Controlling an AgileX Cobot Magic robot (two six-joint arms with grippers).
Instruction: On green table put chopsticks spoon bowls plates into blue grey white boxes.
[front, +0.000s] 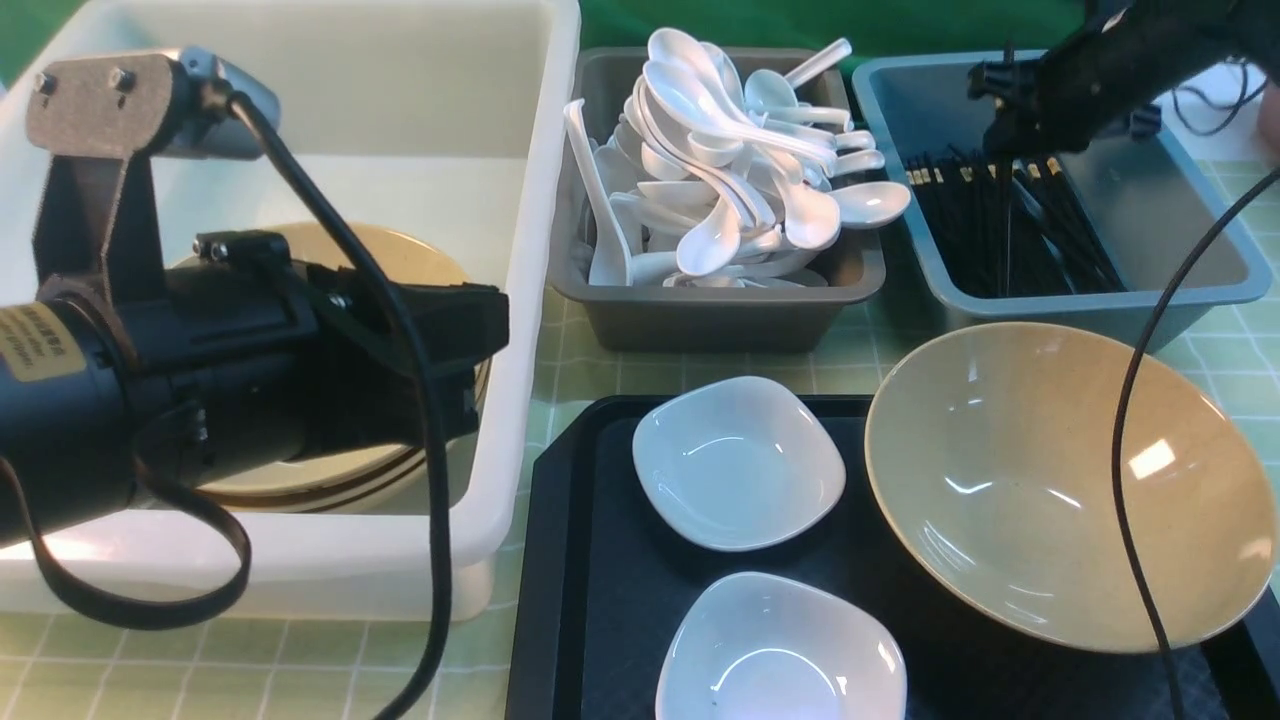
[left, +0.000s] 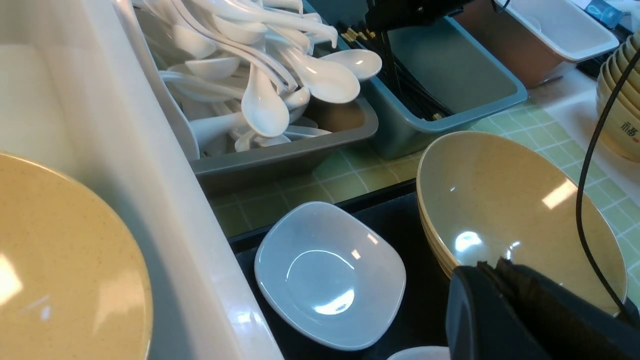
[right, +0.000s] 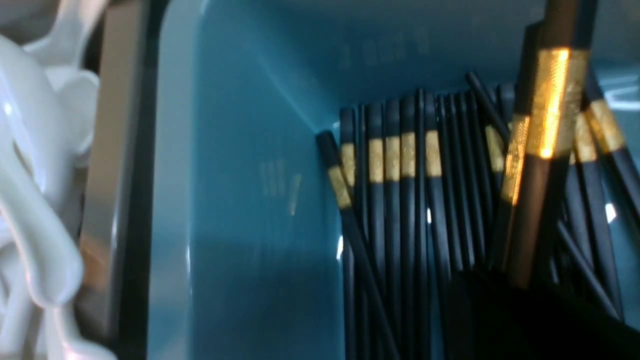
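Note:
My right gripper (front: 1008, 120) hangs over the blue-grey box (front: 1180, 220), shut on a pair of chopsticks (right: 545, 150) standing steeply among several chopsticks lying in the box (front: 1040, 230). My left gripper (front: 490, 340) is shut and empty, at the right wall of the big white box (front: 520, 300); its fingertips (left: 500, 267) show near the tan plate (left: 505, 200). Tan plates (front: 400, 250) lie inside that box. A big tan bowl (front: 1040, 480) and two white bowls (front: 735, 460) (front: 780, 650) sit on the black tray (front: 590, 560). The dark grey box (front: 700, 320) is heaped with white spoons (front: 720, 160).
The green table (front: 250, 670) shows in front of the white box and between the boxes. My right arm's cable (front: 1130, 420) hangs across the big tan bowl. Beyond the blue-grey box stand a brown box (left: 500, 45) and a stack of tan bowls (left: 620, 100).

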